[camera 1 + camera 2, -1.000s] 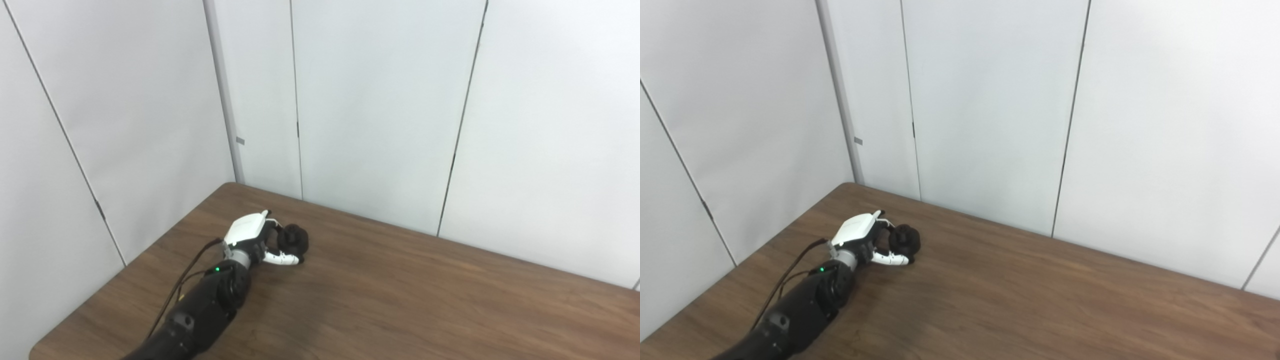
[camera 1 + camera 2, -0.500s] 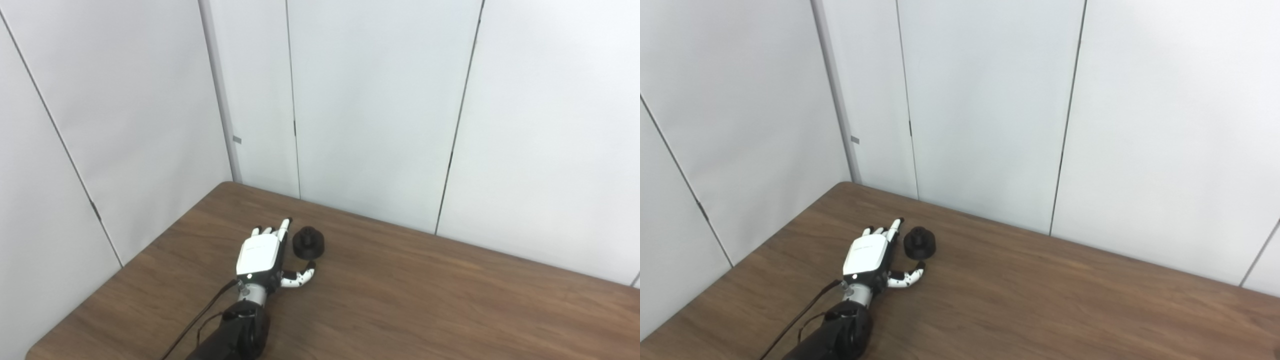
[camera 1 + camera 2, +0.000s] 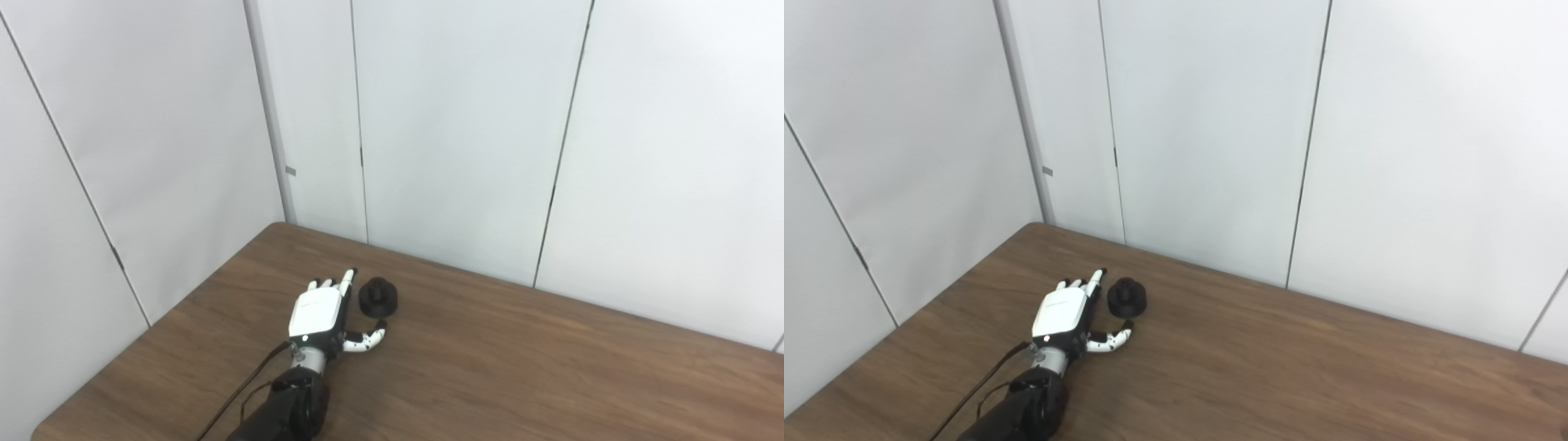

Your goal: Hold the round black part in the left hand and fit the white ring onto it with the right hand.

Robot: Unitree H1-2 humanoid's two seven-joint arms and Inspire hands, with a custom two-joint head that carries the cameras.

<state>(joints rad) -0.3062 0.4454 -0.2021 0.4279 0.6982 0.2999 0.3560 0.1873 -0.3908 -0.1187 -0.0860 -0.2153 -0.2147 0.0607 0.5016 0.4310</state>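
Now the white-backed left hand (image 3: 318, 312) is laid flat on the brown wooden bench (image 3: 520, 367), fingers (image 3: 348, 280) released and spread, nothing grasped. Just beside them, the round black plastic part (image 3: 378, 297) is seated upright on the bench.

The left hand (image 3: 320, 312) has a white shell on its back, white fingers (image 3: 348, 280) with black tips, and a black-spotted white thumb (image 3: 365, 339). A silver wrist joins a black forearm (image 3: 283, 410), along which a black cable (image 3: 242, 392) runs.
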